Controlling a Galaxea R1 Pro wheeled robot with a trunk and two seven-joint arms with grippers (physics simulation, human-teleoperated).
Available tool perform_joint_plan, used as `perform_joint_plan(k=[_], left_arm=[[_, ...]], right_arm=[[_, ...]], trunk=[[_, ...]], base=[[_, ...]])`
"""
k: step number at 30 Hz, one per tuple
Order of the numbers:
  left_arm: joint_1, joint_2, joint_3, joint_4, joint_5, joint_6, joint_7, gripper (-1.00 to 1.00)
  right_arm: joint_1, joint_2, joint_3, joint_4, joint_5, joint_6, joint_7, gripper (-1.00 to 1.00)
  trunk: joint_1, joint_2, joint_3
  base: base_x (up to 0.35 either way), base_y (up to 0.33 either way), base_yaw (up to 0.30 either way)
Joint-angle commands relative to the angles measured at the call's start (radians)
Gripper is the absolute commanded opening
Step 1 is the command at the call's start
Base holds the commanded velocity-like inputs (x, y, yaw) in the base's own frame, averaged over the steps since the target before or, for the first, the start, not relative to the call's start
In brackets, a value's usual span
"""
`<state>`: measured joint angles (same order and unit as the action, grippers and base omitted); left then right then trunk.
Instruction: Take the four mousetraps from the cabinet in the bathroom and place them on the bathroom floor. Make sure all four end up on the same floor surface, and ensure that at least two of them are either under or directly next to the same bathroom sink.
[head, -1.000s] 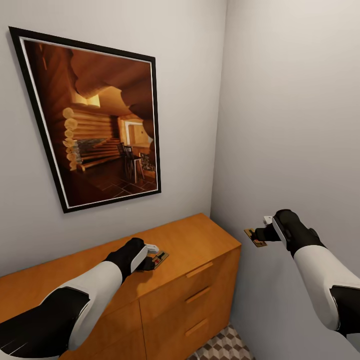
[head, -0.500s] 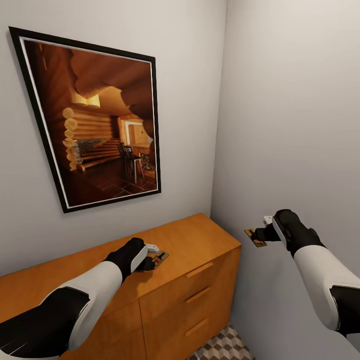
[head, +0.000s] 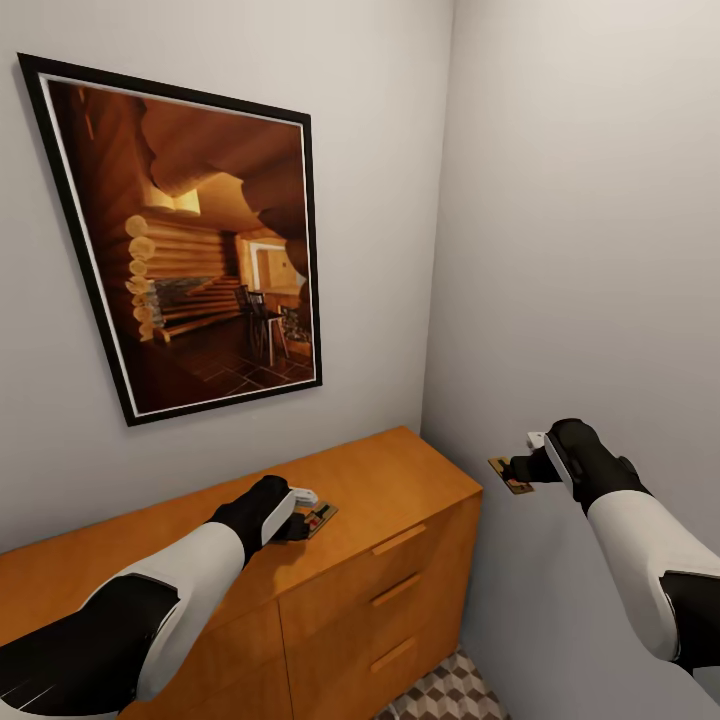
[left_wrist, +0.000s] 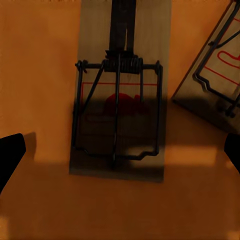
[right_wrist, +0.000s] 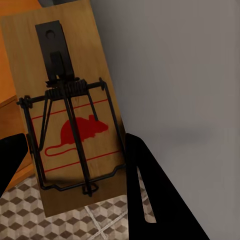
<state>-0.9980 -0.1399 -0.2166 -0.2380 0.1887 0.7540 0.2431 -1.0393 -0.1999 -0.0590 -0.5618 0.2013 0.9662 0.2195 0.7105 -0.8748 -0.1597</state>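
Nothing has moved over the last second, so I read this as a pause before the lift. My left claw hangs open just above the orange-brown wooden cabinet's flat top, fingers straddling a small brown wooden mousetrap, with a second trap lying just beside it. My right arm is stretched forward off the cabinet's end, its claw clamped on another mousetrap, held in the air over the cube-patterned tile floor.
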Motion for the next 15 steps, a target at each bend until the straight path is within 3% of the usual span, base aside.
perform_joint_plan(k=[1, 15], left_arm=[[-0.001, 0.0, -0.006, -0.001, 0.011, 0.004, 0.007, 1.0], [-0.001, 0.0, -0.007, -0.001, 0.01, 0.002, 0.007, 1.0]], right_arm=[[-0.001, 0.0, -0.004, -0.001, 0.011, 0.003, 0.009, -1.0], [-0.001, 0.0, -0.004, -0.001, 0.012, 0.003, 0.009, -1.0]], trunk=[[0.0, -0.001, -0.002], [0.0, -0.001, -0.002]], base=[[0.0, 0.0, 0.0], [0.0, 0.0, 0.0]])
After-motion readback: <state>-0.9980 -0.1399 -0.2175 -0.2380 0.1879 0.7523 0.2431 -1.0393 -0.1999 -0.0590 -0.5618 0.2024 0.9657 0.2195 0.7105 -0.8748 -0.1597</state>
